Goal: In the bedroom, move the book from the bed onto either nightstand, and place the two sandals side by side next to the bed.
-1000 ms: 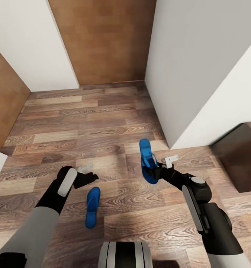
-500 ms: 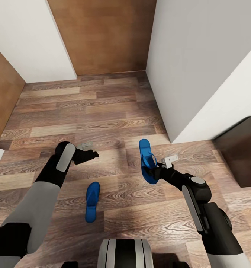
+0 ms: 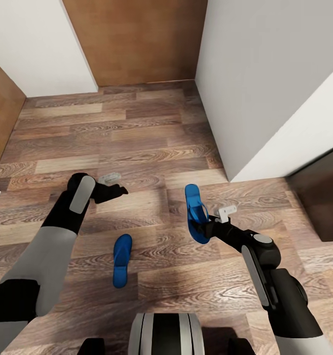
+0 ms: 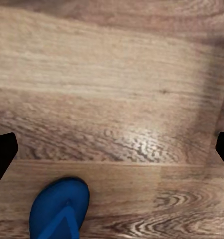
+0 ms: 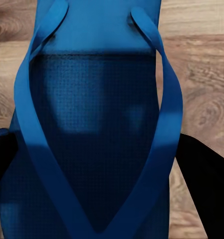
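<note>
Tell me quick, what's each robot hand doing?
Left gripper: open, holding nothing.
Right gripper: shut on a blue sandal.

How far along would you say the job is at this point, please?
Nothing looks finished yet. In hand: the right gripper holds one sandal. The other sandal lies on the wood floor, the open left gripper above it. Left: pairing both sandals beside the bed, then moving the book.

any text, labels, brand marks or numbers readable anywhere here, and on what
No readable text in these pictures.
Sandal on the floor: plain blue, no brand mark.
Sandal in the right claw: the sandal shows only a fine dotted texture, no lettering.
Left claw: no label seen.
Wood-plank floor, white walls: unmarked.
</note>
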